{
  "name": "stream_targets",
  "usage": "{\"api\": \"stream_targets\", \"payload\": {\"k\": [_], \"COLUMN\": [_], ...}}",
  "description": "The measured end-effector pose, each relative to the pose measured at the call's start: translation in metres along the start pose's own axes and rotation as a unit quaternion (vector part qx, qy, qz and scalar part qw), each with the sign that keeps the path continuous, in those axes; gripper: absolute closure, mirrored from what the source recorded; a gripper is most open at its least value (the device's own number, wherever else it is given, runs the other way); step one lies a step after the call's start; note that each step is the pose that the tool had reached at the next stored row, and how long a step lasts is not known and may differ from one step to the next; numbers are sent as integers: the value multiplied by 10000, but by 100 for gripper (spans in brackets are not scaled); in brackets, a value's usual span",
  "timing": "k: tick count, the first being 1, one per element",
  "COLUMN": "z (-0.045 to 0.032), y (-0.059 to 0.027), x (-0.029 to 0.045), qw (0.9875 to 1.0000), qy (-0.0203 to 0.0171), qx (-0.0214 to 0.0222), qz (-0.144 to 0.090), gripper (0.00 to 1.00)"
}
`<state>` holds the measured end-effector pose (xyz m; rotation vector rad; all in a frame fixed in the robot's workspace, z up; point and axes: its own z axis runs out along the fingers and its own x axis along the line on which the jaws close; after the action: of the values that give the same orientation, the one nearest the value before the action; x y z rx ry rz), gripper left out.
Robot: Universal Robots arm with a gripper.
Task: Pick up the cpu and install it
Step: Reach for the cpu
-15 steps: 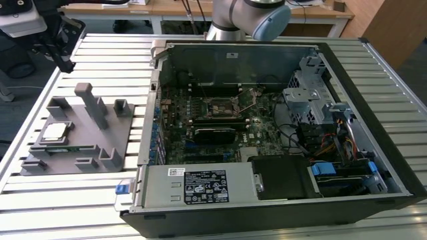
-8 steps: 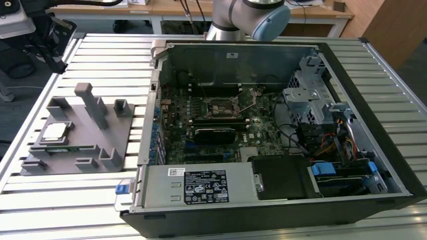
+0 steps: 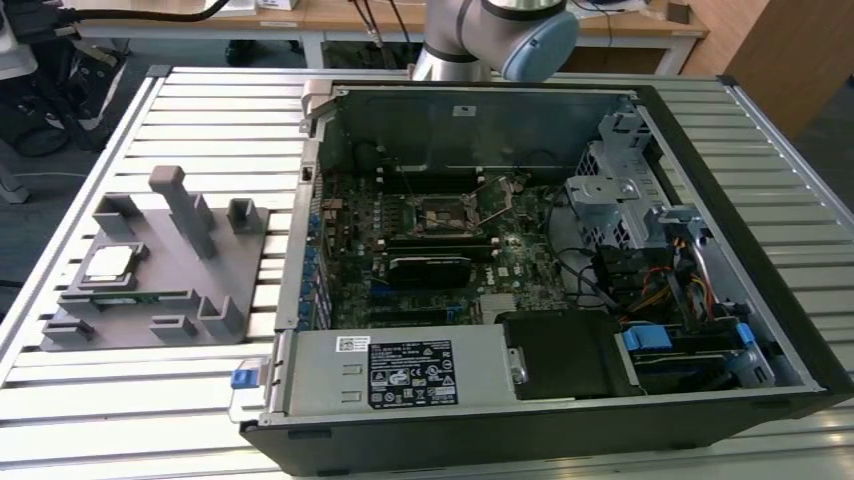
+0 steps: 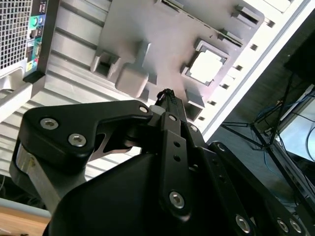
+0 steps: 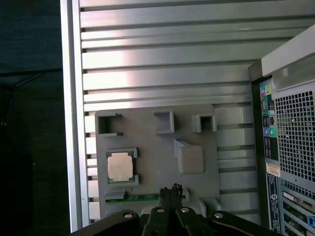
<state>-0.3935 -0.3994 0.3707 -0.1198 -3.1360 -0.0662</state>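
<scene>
Broadly, we see a ribbed metal desk carrying an open computer case lying on its side, with the motherboard exposed inside it. The robot arm reaches in over the far end of the case in the exterior view. Beside the case, on the exterior view's left and apart from it, sits a grey fixture plate with raised blocks and pockets. On the motherboard we pick out the dark square socket, which holds no chip, so we judge that the install is not yet done. The cpu lies flat in a square nest on the plate, silver top up, its edges square to the plate's edges; being square, it has no long axis to line up with. A narrow green memory stick lies just beside that nest, along the plate's edge. In the first wrist view the tool hangs above the plate with its fingertips drawn together on nothing, nearer the memory stick than the cpu. What matters most is the offset: from the closed tips the cpu lies away from the case, toward the desk's outer edge, and well below the tool, with nothing touching it.
</scene>
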Motion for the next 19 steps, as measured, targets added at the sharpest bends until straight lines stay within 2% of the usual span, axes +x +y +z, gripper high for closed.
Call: {"api": "stream_targets", "payload": {"k": [2, 5, 19], "z": [16, 37, 95], "y": [-6, -16, -54], "x": [40, 114, 405], "qw": [10000, 10000, 9999], "qy": [46, 74, 99], "qx": [6, 9, 20], "qz": [2, 3, 0], "gripper": [89, 89, 89]}}
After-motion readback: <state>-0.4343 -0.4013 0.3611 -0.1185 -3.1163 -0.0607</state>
